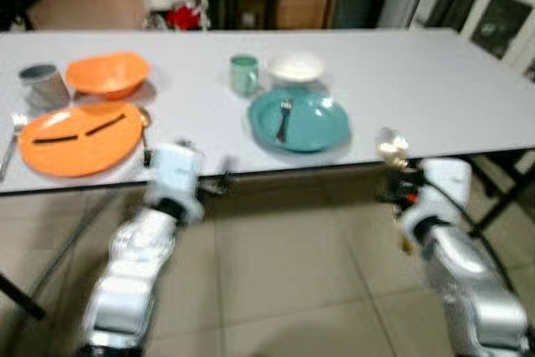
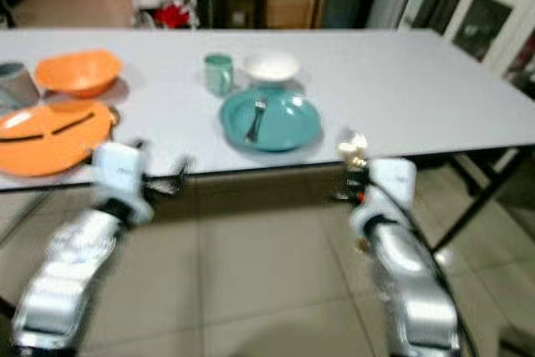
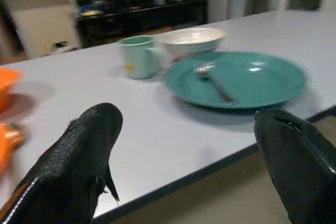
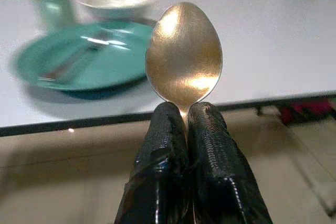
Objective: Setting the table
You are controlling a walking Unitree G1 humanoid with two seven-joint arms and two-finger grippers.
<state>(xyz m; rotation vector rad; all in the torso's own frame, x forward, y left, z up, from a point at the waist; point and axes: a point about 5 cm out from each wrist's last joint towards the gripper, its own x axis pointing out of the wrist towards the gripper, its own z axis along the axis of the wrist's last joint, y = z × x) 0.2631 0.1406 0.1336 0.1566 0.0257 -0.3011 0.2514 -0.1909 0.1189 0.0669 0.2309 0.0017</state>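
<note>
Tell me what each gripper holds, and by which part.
The right gripper pinches a spoon at the neck, just below its bowl. The left gripper is open and holds nothing.

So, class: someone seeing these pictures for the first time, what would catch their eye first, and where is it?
Most striking is the shiny gold metal spoon, held upright in the right gripper, whose fingers are shut on its neck, off the near edge of the long white table. Next comes the round teal plate with a fork lying on it, mid-table. At the table's left sits the bright orange plate.
</note>
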